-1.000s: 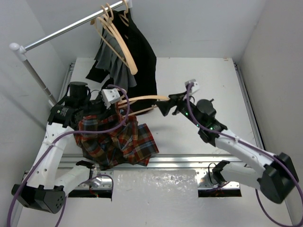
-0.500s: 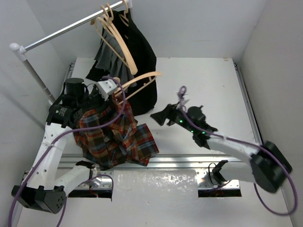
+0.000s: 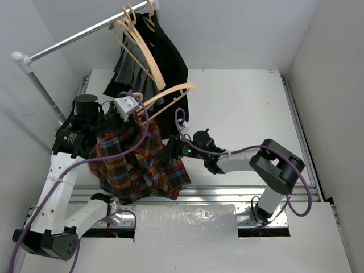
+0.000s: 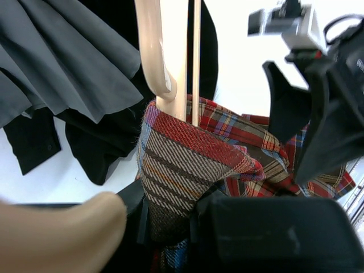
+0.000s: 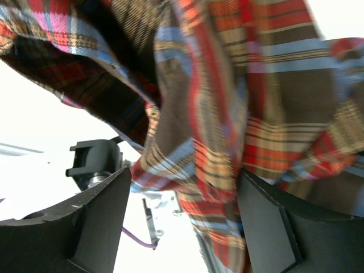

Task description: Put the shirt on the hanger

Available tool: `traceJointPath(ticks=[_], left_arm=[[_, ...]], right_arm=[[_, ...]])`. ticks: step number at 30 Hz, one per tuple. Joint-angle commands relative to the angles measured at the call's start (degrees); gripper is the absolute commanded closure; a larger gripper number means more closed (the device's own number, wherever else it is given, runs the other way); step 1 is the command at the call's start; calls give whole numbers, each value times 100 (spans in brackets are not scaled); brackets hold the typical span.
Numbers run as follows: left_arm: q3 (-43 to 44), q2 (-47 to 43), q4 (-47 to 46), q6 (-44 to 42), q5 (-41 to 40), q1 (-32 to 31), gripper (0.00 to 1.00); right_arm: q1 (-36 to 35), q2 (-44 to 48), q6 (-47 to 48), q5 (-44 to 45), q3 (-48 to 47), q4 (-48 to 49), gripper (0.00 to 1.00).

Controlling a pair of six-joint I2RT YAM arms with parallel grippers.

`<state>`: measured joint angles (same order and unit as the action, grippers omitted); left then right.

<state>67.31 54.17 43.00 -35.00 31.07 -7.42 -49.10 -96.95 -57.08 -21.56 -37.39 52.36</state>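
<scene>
at the upper left of the overhead view a white metal rail (image 3: 74, 37) carries spare hangers, a grey garment (image 3: 128, 74) and a black garment (image 3: 173, 68). just below it the left arm's fingers (image 3: 129, 111) are closed on a bunched fold of the red, orange and navy plaid flannel shirt (image 3: 142, 168), right where the slim pale tan wooden hanger (image 3: 170, 94) runs into the cloth. whether the wood itself is pinched too, i cannot tell. the shirt hangs crumpled from that hold, left of centre, low over the white worktop (image 3: 244, 96). at its right edge the right arm's fingers (image 3: 169, 152) are spread, with plaid cloth lying between them but not clamped. the flannel looks soft, light and limp, likely to sag and slip off the smooth wood. i'd take it at the collar or shoulder seam, where it is thicker.
</scene>
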Motion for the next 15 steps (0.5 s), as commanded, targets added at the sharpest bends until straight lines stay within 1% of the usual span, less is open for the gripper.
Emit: traceJointPath(ticks=[1, 4, 5, 6, 7, 8, 10, 11, 12, 13, 14, 15], left_arm=[[265, -47, -556, 187, 101, 30, 100], [353, -38, -600, 318, 75, 30, 100], [371, -30, -600, 354, 22, 30, 100], [423, -21, -591, 397, 5, 39, 100], [458, -29, -565, 389, 4, 39, 100], [493, -21, -521, 389, 4, 48, 100], [599, -56, -355, 275, 179, 83, 100], [617, -73, -267, 205, 424, 92, 100], [669, -73, -40, 48, 565, 92, 100], [687, -82, 102, -41, 741, 92, 100], [713, -82, 268, -329, 1108, 92, 100], [713, -82, 688, -567, 1303, 92, 100]], right_arm=[[-117, -183, -119, -129, -322, 415, 38], [-100, -333, -198, -32, -243, 617, 70], [-82, -334, -285, -6, -208, 626, 96], [-21, -308, -347, 29, -155, 600, 100], [49, -246, -400, 55, -68, 600, 100], [137, -28, -531, 99, 211, 583, 100], [663, 315, -733, 310, 764, 355, 100], [874, 726, -848, 354, 942, 154, 100], [1320, 973, -805, 415, 1092, 21, 100], [1542, 1228, -709, 433, 1198, -154, 100], [1909, 1762, -404, 477, 1251, -747, 100], [2052, 2028, -218, 495, 1121, -1136, 100]])
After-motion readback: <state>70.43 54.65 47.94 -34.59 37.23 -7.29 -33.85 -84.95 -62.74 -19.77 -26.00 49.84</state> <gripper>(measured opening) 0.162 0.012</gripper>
